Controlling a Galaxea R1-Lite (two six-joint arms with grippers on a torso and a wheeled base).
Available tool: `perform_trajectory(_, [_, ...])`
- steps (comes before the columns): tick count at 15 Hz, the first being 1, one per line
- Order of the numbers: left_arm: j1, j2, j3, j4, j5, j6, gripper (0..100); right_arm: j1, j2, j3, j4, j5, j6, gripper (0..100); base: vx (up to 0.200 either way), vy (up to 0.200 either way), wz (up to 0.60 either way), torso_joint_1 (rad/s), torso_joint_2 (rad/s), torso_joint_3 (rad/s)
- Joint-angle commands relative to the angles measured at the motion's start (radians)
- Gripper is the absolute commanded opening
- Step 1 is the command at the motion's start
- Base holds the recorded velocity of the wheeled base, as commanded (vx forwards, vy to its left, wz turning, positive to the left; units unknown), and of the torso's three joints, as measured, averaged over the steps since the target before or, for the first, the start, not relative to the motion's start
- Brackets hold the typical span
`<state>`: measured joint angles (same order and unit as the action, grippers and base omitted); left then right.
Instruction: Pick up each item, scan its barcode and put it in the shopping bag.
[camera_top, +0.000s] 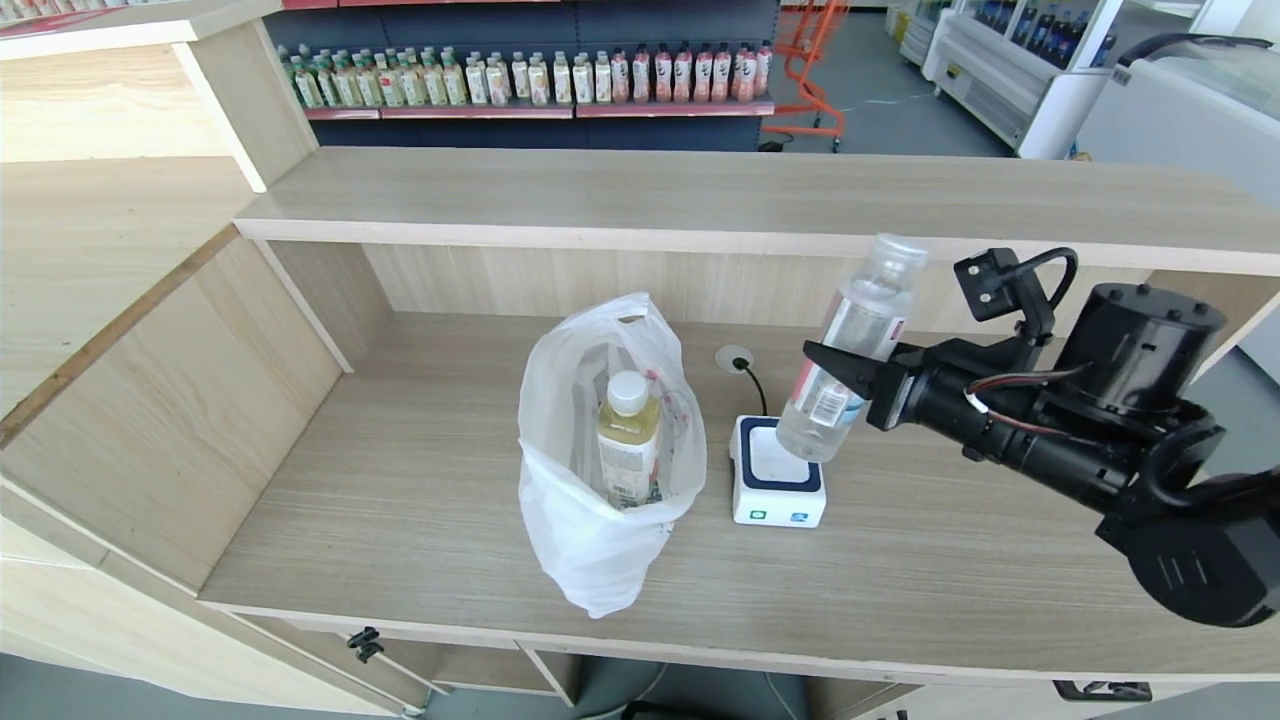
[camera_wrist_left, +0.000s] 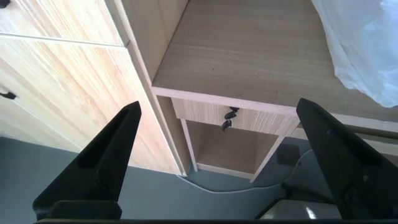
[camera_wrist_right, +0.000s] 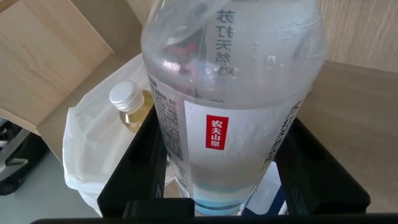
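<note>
Nearest, the left gripper (camera_wrist_left: 219, 106) hangs, fingers spread, near the front edge of the counter (camera_top: 900, 600). Farther, a yellow drink bottle (camera_top: 628, 440) stands inside the white shopping bag (camera_top: 590, 540). Just beside it, the right gripper (camera_top: 848, 368) clamps a tilted water bottle (camera_top: 860, 320) over the scanner (camera_top: 777, 490).

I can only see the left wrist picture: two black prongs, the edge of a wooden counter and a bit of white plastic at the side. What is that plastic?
Observer: It is the shopping bag, standing open on the counter with a yellowish drink bottle upright inside.
Operator: Is the other arm doing anything?
Observer: The right hand is shut on a clear water bottle, held tilted with its base over a white scanner.
Operator: Where is that scanner compared with the bag?
Observer: It is right beside the bag, on the robot's right, with a black cable leading away from it toward the back of the counter.
</note>
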<state>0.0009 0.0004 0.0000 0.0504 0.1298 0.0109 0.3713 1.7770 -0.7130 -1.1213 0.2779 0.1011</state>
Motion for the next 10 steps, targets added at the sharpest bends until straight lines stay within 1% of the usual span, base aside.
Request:
perform_trajectory(1, [-0.001, 0.0, 0.0, 0.0, 0.001, 0.0, 100, 0.0, 0.111, -0.075, -0.003, -0.019, 0.005, 0, 0.0, 0.0, 0.0, 0.0, 0.0, 0.0])
perform_trajectory(3, [-0.001, 0.0, 0.0, 0.0, 0.001, 0.0, 100, 0.015, 0.193, -0.175, -0.003, -0.022, 0.0, 0, 0.0, 0.0, 0.0, 0.0, 0.0, 0.0])
perform_trajectory(6, [-0.001, 0.001, 0.0, 0.0, 0.001, 0.0, 100, 0.055, 0.275, -0.29, -0.002, -0.022, -0.006, 0, 0.0, 0.0, 0.0, 0.0, 0.0, 0.0])
perform_trajectory(7, [-0.001, 0.0, 0.0, 0.0, 0.001, 0.0, 100, 0.069, 0.328, -0.355, -0.003, -0.022, -0.017, 0, 0.0, 0.0, 0.0, 0.0, 0.0, 0.0])
perform_trajectory(10, [-0.001, 0.0, 0.0, 0.0, 0.001, 0.0, 100, 0.075, 0.452, -0.467, -0.011, -0.019, -0.049, 0, 0.0, 0.0, 0.0, 0.0, 0.0, 0.0])
